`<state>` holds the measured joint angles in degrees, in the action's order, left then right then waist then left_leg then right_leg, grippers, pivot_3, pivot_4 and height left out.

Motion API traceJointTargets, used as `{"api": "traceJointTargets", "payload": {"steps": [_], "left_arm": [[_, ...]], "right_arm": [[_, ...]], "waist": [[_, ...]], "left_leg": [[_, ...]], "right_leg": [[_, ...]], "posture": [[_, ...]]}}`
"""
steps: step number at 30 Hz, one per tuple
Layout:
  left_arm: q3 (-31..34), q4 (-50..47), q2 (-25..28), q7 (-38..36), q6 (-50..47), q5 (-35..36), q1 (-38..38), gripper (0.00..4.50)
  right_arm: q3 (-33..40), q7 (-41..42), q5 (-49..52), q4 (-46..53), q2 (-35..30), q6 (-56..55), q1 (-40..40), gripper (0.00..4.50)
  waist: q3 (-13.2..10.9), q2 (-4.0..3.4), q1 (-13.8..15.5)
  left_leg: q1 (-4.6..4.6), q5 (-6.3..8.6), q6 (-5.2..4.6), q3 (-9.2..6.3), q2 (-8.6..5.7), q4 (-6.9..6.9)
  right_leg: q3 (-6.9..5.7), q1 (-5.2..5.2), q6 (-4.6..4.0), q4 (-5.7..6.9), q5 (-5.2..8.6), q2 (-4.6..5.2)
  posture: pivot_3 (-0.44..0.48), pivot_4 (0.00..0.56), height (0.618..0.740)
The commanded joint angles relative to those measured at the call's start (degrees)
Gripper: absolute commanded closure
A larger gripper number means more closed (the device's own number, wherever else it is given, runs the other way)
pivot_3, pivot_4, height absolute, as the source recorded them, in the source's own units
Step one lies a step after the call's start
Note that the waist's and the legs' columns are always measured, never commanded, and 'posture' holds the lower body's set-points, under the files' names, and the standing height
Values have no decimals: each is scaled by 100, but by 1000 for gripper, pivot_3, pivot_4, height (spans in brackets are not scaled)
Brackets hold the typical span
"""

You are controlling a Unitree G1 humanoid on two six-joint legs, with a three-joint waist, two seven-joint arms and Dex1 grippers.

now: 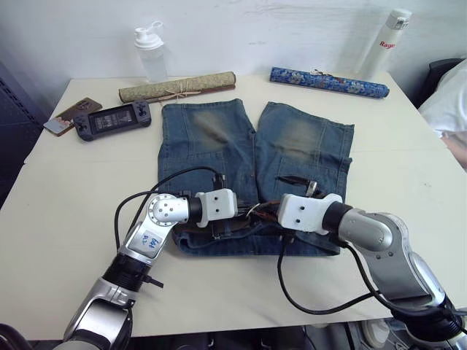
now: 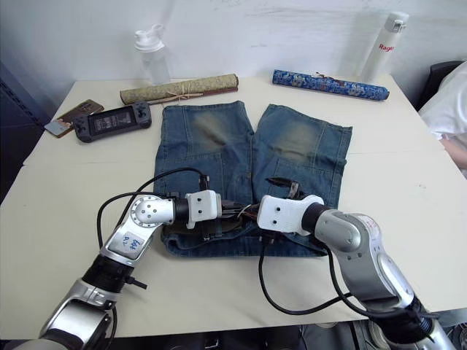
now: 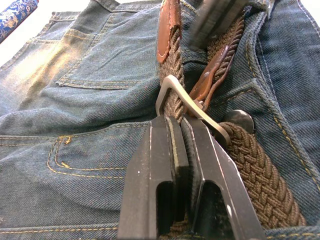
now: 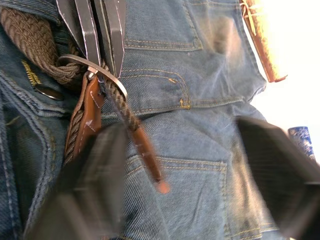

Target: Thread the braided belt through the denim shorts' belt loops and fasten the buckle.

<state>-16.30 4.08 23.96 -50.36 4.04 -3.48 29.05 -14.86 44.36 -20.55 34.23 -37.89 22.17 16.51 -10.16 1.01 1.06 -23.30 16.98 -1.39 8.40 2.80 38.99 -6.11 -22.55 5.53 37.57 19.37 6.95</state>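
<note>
The denim shorts lie flat on the table, waistband nearest me. The braided belt runs along that waistband. Its silver buckle sits at the front middle beside the shorts' metal button. The belt's tan leather tip passes through the buckle. My left gripper is shut on the belt just behind the buckle, its fingers pinching the braid. My right gripper faces it from the other side, open, a little short of the leather tip. The belt loops are hidden by the belt and grippers.
At the table's far edge lie a rolled tan mat and a blue patterned tube, with a shaker bottle and a white flask. A handheld console and a phone lie far left. A person's white sleeve shows at right.
</note>
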Motion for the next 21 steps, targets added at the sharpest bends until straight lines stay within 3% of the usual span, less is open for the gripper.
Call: {"api": "traceJointTargets", "payload": {"steps": [1, 4, 5, 10, 12, 13, 17, 21], "left_arm": [[-79, -229, 15, -10, 84, -29, 31, 4500], [-81, -236, 31, 23, 145, -72, 47, 4500], [-86, -235, 41, 30, 167, -89, 53, 4500], [19, -199, -11, 245, 449, -112, 104, 4500], [102, -208, -64, 230, 387, 54, 108, 3759], [114, -213, -55, 225, 365, 76, 106, 3656], [418, -451, -23, 218, -80, 378, 30, 2141], [1013, -904, 281, 72, -777, 1036, -214, 2141]], "right_arm": [[-58, -100, -124, 12, -11, -215, -1, 2728], [-92, -107, -149, -37, 6, -256, -30, 4239], [-91, -99, -152, -38, 21, -247, -30, 4378], [-119, -100, -168, 29, 89, -206, -153, 4378], [-116, -110, -186, 33, 101, -197, -183, 4500], [-103, -130, -188, 39, 124, -167, -199, 4500], [-65, -151, -218, 110, 160, -102, -281, 4500], [20, -195, -261, 252, 150, -11, -424, 4500]], "waist": [[0, 0, 0], [0, 0, 1], [0, 0, -2], [0, 0, -4], [0, 0, -3], [0, 0, -3], [-1, -1, 0], [-1, -1, -19]], "left_leg": [[0, 0, 0, 0, 0, 0], [0, 0, 0, 0, 0, 0], [0, 0, 0, 0, 0, 0], [0, 0, 0, 0, 1, 0], [0, 0, 0, 0, 1, 0], [0, 0, 0, 0, 1, 0], [0, 0, 0, 0, 1, 0], [-1, 0, 0, -1, 4, -1]], "right_leg": [[0, 0, 0, 0, 0, 0], [0, 0, 0, 0, 0, 1], [-1, 0, 0, 0, 0, 1], [-1, 0, 0, 0, 0, 1], [0, 0, 0, -1, 0, 1], [-1, 0, 0, 0, 0, 1], [-1, -1, 0, 0, 0, 3], [-2, -1, 0, 0, 0, 3]], "posture": [[0, 150, 717], [0, 150, 717], [0, 150, 717], [0, 150, 717], [0, 150, 717], [0, 150, 717], [0, 150, 717], [0, 150, 717]]}}
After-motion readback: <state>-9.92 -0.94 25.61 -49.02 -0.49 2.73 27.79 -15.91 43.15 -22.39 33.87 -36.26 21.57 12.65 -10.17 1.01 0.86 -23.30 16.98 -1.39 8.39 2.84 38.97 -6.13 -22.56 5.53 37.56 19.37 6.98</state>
